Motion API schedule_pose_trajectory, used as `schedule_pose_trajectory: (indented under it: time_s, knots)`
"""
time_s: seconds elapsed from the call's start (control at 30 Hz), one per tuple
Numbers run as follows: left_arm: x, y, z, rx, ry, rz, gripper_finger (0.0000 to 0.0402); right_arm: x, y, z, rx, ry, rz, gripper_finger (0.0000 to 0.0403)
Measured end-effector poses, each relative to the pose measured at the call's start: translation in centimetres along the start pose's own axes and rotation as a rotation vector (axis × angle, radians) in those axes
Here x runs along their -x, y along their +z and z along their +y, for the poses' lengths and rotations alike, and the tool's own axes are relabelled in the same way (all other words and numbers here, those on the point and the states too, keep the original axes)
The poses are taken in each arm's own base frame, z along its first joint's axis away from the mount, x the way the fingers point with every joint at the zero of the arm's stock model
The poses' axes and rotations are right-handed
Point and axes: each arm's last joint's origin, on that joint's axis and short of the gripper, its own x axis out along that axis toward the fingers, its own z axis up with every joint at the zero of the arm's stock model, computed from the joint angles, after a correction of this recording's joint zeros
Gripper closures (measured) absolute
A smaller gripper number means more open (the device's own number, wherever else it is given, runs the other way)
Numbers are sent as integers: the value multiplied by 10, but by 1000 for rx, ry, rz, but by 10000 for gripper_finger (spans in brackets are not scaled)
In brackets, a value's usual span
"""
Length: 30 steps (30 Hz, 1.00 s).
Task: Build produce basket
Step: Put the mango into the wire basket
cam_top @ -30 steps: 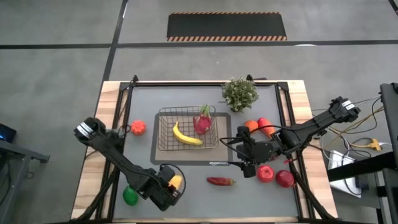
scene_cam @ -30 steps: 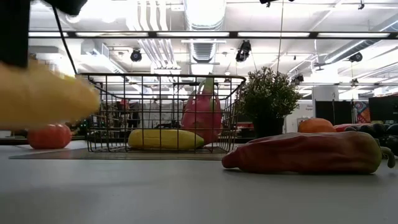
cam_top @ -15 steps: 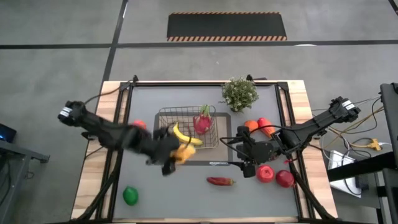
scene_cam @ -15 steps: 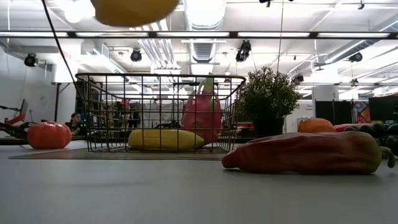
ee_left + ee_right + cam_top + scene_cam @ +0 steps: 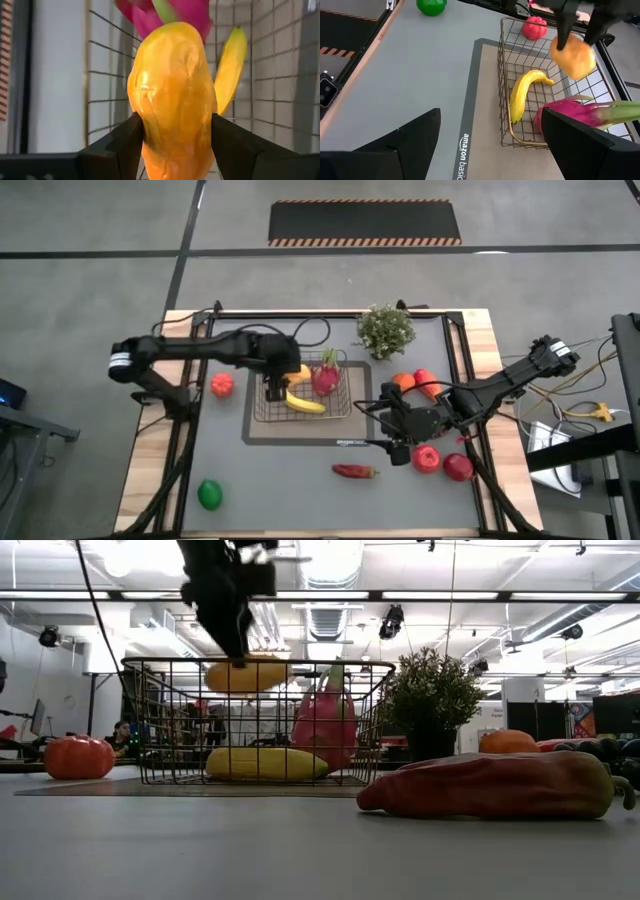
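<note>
Grey table: we've got left gripper clenched on mango over basket, beside banana. Next: lower, release. Right gripper waits open nr basket.

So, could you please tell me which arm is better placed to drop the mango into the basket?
Left: its end effector holds the mango above the basket; the right end effector waits open outside it.

Glossy orange-yellow mango clamped between two dark fingers, one pressing each flank, filling the middle of the frame. Behind it, thin dark wire grid basket, its mesh crossing the middle and right of the background. Yellow curved banana just beside the mango, inside the grid. Pink dragon fruit with green tip beyond, partly hidden by the mango.
</note>
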Motion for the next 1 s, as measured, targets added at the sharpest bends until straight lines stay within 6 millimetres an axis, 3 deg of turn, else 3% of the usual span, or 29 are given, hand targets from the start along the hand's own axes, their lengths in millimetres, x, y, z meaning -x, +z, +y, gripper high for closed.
schedule_pose_trajectory:
  time_s: [0.2, 0.43, 0.6, 0.83, 1.0]
  knots:
    - [-38, -4, 5, -37, -20, 126, 215, -1, -3, 0, 5, -5, 9, 76]
    - [-66, -2, 3, -54, -2, 178, 214, -2, -4, 0, 2, -8, 8, 76]
    - [-73, -1, 3, -58, 2, 194, 206, -3, -4, 1, -5, -8, 9, 76]
    - [-74, 0, 3, -57, 5, 183, 148, -3, -4, 1, -34, -8, 10, 76]
    - [-70, 1, 2, -80, 9, 172, 133, -3, -4, 1, -100, -8, 10, 76]
